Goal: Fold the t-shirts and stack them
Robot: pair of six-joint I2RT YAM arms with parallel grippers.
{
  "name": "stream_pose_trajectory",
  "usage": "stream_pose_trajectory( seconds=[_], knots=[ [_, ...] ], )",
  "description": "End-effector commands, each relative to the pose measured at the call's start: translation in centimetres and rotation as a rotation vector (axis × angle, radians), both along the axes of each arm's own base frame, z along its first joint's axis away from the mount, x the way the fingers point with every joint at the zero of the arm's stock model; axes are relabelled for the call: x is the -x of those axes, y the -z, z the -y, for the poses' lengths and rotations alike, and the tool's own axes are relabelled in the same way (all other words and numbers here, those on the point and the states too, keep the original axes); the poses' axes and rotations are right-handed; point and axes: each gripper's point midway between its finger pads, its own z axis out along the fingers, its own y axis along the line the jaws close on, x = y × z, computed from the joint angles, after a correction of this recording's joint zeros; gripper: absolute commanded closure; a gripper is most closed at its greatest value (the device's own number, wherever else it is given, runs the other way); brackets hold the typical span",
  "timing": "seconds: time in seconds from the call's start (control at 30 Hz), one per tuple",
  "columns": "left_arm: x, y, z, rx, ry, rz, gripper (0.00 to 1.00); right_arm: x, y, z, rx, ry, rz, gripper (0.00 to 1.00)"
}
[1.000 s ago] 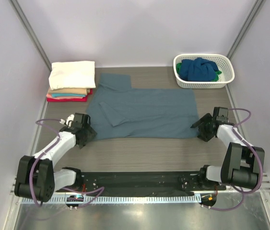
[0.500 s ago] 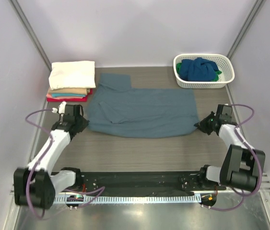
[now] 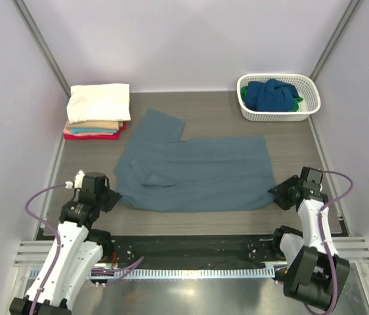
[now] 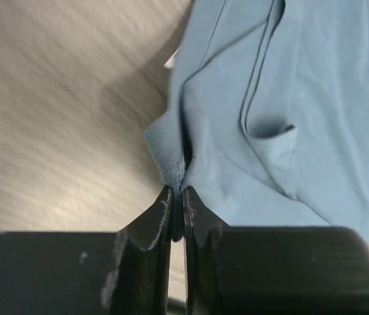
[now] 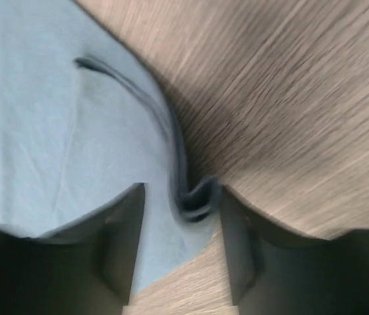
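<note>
Left hand [image 4: 177, 191] is pinching, fingers pressed together, a corner of the soft slate grey-blue t-shirt [image 3: 197, 174] lying spread on the wood-grain desk [image 3: 223, 113]; right hand [image 5: 183, 191], fingers spread, is straddling a bunched fold opposite. Limp and light, it likely wants gripping at corners.

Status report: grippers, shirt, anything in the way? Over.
Left gripper shut on grey-blue shirt corner. Right gripper open, shirt hem bunched between jaws. Shirt spread on table; folded stack and basket stand clear.
</note>
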Motion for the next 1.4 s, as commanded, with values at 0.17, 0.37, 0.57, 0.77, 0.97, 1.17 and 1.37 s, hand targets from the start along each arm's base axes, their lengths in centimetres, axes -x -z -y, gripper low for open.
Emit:
stream_pose_trajectory(
  seconds=[0.17,0.37,0.57,0.77,0.97,1.17,1.37],
  knots=[
    [4.0,-3.5,0.5,0.099,-0.025,0.020,0.53,-0.5,-6.5,1.3,0.075,0.069,0.139,0.04],
    [0.1,-10.2,-0.3,-0.042,0.078,0.234,0.28,-3.2,-10.6,1.4,0.091,0.011,0.268,0.03],
    [-11.7,-14.0,3.5,-0.171,0.345,0.253,0.33,-7.7,-14.6,1.4,0.120,-0.071,0.432,0.05],
    [-26.8,-13.4,5.6,-0.448,0.551,0.190,0.37,-11.6,-15.1,-1.2,0.117,-0.282,0.412,0.05],
    [-37.7,-12.1,8.1,-0.447,0.625,0.216,0.41,-12.5,-14.6,-3.6,0.113,-0.386,0.370,0.05],
    [-43.9,-4.2,9.1,-0.444,0.675,0.164,0.39,-12.2,-14.1,-5.7,0.097,-0.457,0.363,0.05],
    [-45.5,1.6,8.9,-0.399,0.645,0.147,0.36,-12.1,-13.1,-6.2,0.114,-0.479,0.349,0.05]
  ],
)
